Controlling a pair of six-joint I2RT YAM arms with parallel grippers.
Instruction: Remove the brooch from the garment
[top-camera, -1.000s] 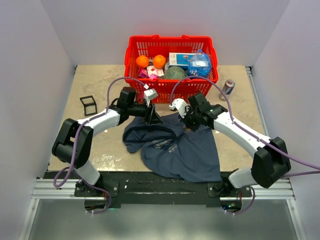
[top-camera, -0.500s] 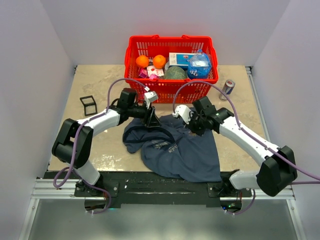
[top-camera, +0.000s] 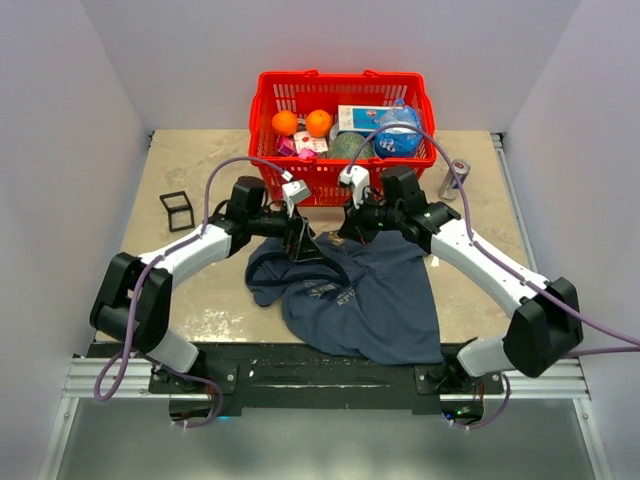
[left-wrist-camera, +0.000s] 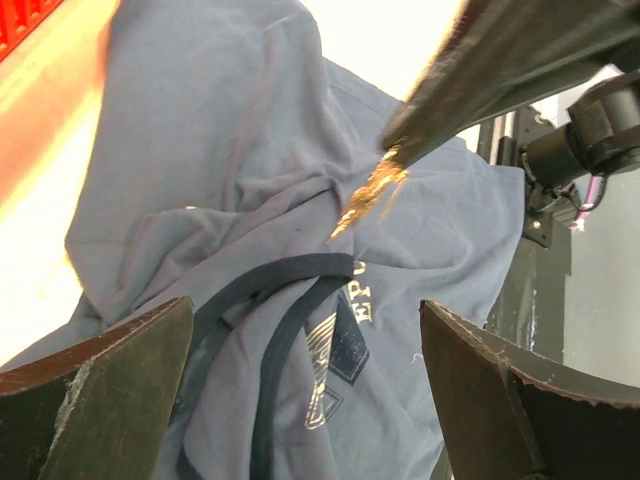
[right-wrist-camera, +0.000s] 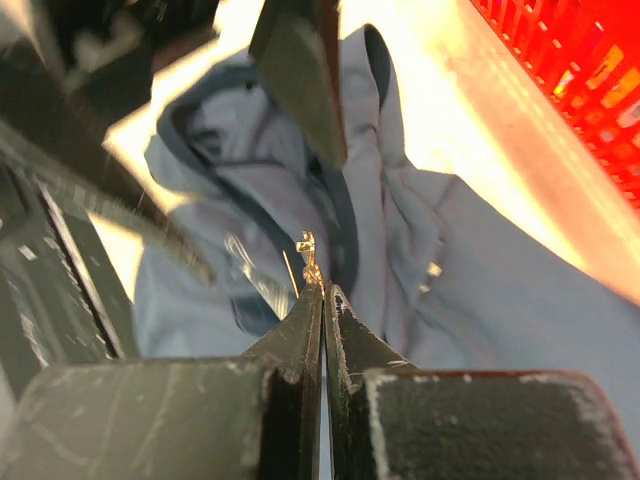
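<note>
The garment (top-camera: 365, 300) is a dark blue T-shirt with a gold print, crumpled on the table in front of both arms. The brooch (right-wrist-camera: 310, 250) is a small gold piece with a thin pin. It is pinched at the tips of my shut right gripper (right-wrist-camera: 324, 290) and held well above the cloth. In the left wrist view the brooch (left-wrist-camera: 368, 192) hangs from those dark fingers (left-wrist-camera: 480, 70) over a fold. My left gripper (left-wrist-camera: 305, 385) stands open above the collar and print, with nothing between its fingers. From above, the left gripper (top-camera: 303, 245) and right gripper (top-camera: 345, 232) are close together.
A red basket (top-camera: 345, 78) with oranges, a box and a bag stands just behind both grippers. A drink can (top-camera: 455, 178) stands at the right of the basket. A black square frame (top-camera: 176, 210) lies on the table at the left.
My left gripper has opened wider. My right gripper, still shut, has moved left and toward the basket, lifting the brooch off the shirt.
</note>
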